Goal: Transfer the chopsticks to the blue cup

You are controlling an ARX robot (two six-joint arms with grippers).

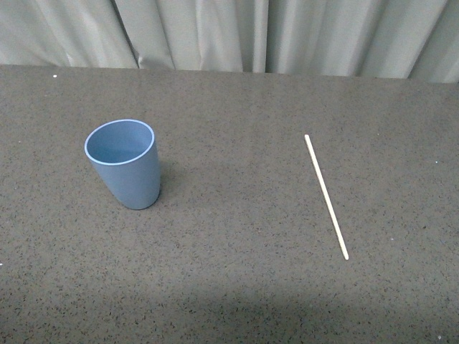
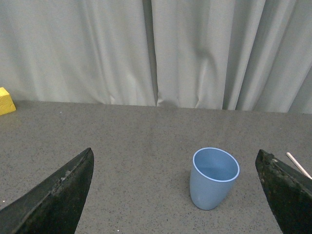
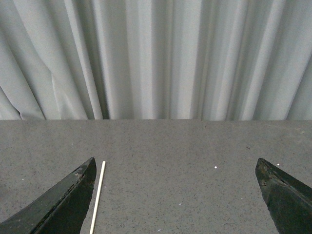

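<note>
The blue cup (image 1: pixel 124 163) stands upright on the dark speckled table, left of centre. The pale chopstick (image 1: pixel 326 195) lies flat to the right, apart from the cup. Neither arm shows in the front view. In the left wrist view my left gripper (image 2: pixel 178 195) is open and empty, with the blue cup (image 2: pixel 213 177) between its fingers and ahead, and the chopstick's tip (image 2: pixel 298 165) by one finger. In the right wrist view my right gripper (image 3: pixel 178 200) is open and empty, and the chopstick (image 3: pixel 97 196) lies just inside one finger.
A grey curtain (image 1: pixel 237 32) hangs behind the table's far edge. A yellow block (image 2: pixel 6 101) sits at the table's far side in the left wrist view. The table top (image 1: pixel 229 272) is dark and speckled.
</note>
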